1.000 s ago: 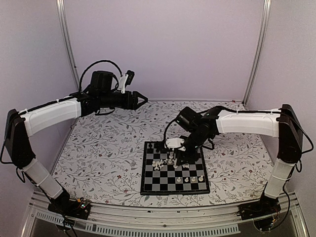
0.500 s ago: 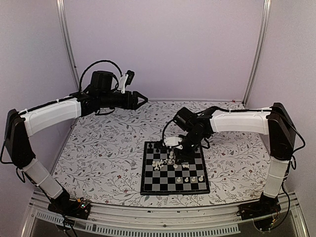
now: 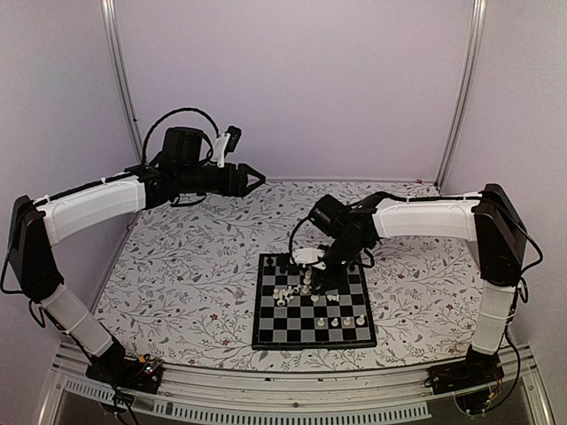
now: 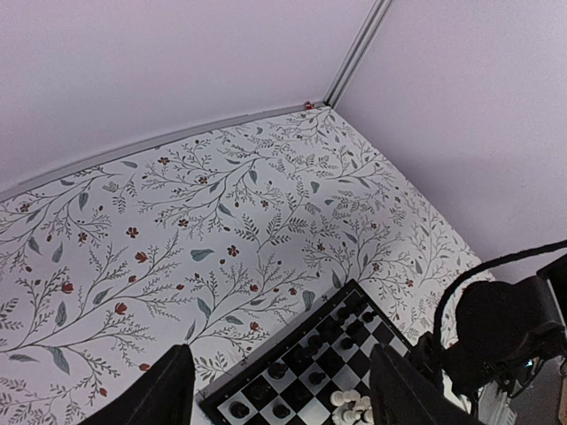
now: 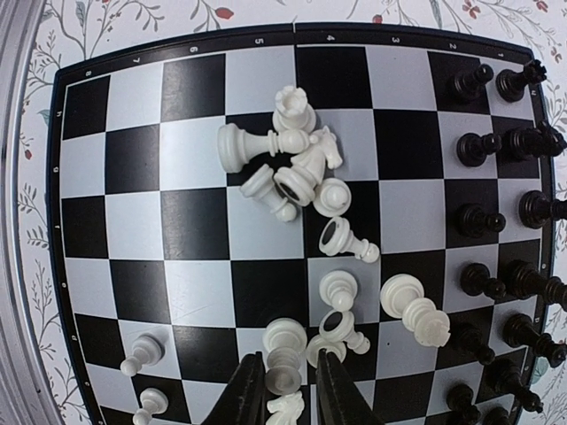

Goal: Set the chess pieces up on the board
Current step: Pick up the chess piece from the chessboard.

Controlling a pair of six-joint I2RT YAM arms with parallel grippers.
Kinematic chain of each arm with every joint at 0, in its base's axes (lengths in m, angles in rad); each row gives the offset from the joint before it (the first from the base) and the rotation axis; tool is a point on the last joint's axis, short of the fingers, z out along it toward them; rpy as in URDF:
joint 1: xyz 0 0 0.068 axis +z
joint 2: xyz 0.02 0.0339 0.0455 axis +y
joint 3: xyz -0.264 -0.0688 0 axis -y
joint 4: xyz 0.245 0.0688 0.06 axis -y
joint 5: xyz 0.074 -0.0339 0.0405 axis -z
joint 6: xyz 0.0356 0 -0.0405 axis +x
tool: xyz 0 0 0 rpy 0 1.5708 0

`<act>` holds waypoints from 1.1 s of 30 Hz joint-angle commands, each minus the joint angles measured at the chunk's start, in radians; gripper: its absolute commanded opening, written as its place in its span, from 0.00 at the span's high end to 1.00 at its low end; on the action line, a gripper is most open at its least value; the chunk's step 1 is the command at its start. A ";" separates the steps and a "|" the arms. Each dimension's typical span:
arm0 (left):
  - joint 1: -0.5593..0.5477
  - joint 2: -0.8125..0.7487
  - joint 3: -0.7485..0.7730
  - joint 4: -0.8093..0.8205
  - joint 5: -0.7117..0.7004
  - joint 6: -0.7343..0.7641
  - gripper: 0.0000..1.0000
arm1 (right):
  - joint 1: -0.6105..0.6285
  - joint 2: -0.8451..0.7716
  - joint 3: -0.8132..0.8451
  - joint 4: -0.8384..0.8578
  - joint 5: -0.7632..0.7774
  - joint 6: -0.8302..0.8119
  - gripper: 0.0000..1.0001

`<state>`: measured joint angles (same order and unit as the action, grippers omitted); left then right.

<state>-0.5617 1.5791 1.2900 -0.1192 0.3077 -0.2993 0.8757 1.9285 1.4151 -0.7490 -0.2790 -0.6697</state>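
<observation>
The board (image 3: 258,320) lies at the table's front centre. Black chess pieces (image 5: 483,147) stand in two rows along its far side. Cream-white chess pieces (image 5: 297,173) lie toppled in a heap mid-board, and four white pawns (image 5: 142,352) stand near one edge. My right gripper (image 5: 288,394) hangs low over the heap (image 3: 314,283), jaws a little apart, straddling an upright white piece (image 5: 285,356) with a white knight (image 5: 288,411) just behind it. My left gripper (image 3: 253,180) is held high at the back left, wide open and empty, and the board's corner (image 4: 280,345) shows below it.
The table is covered by a floral-patterned cloth (image 3: 195,266). Lilac walls with metal corner posts (image 3: 120,80) close in the back and sides. A metal rail (image 3: 266,390) runs along the near edge between the arm bases.
My right wrist has shifted slightly left and toward the back over the board. The left arm has not moved.
</observation>
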 commanded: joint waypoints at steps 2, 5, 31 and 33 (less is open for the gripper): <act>-0.006 -0.001 0.028 -0.008 0.017 0.011 0.30 | -0.005 0.015 0.027 -0.016 -0.035 0.002 0.81; -0.007 -0.001 0.028 -0.009 0.016 0.011 0.30 | -0.006 0.014 0.027 -0.018 -0.033 0.002 0.82; -0.006 0.005 0.032 -0.013 0.020 0.011 0.30 | -0.003 -0.093 0.048 -0.108 -0.033 0.006 0.91; -0.006 0.007 0.033 -0.014 0.020 0.010 0.30 | -0.003 -0.122 0.036 -0.113 -0.048 0.010 0.91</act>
<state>-0.5617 1.5791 1.2942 -0.1337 0.3153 -0.2993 0.8757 1.9030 1.4475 -0.8268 -0.2958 -0.6693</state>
